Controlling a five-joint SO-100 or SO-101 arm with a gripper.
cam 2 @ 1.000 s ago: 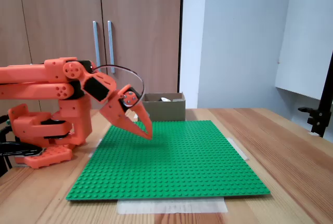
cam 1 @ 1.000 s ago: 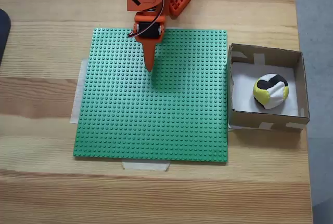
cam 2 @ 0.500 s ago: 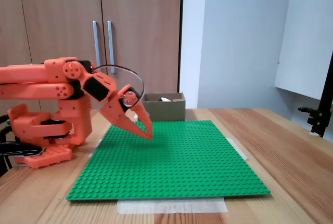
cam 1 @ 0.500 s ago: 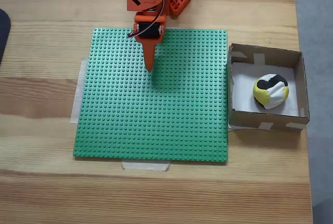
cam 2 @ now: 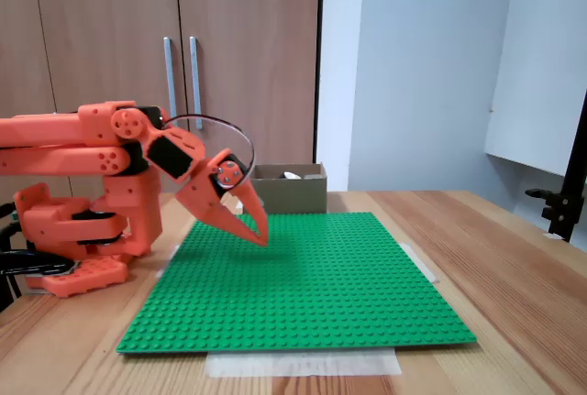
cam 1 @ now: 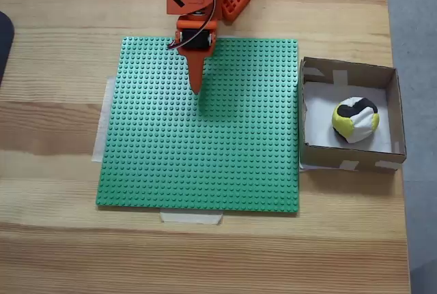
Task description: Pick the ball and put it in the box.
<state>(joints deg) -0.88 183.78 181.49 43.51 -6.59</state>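
Wooden counter (cam 1: 61, 35), bare at the edges. Green studded mat (cam 1: 205, 144) taped flat at centre. Box (cam 1: 349, 70) just right of mat in a fixed view. Jaws (cam 1: 196, 89) closed, empty, poised above mat. Ball (cam 1: 355, 119) resting inside box.

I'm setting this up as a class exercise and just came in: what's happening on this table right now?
An orange robot arm is working a ball-into-box job, and the ball already lies inside the cardboard box at the right of the table in the top-down fixed view. The gripper holds nothing; its fingers are together, pointing down over the green studded mat, well away from the box. In the side fixed view it hangs just above the mat.
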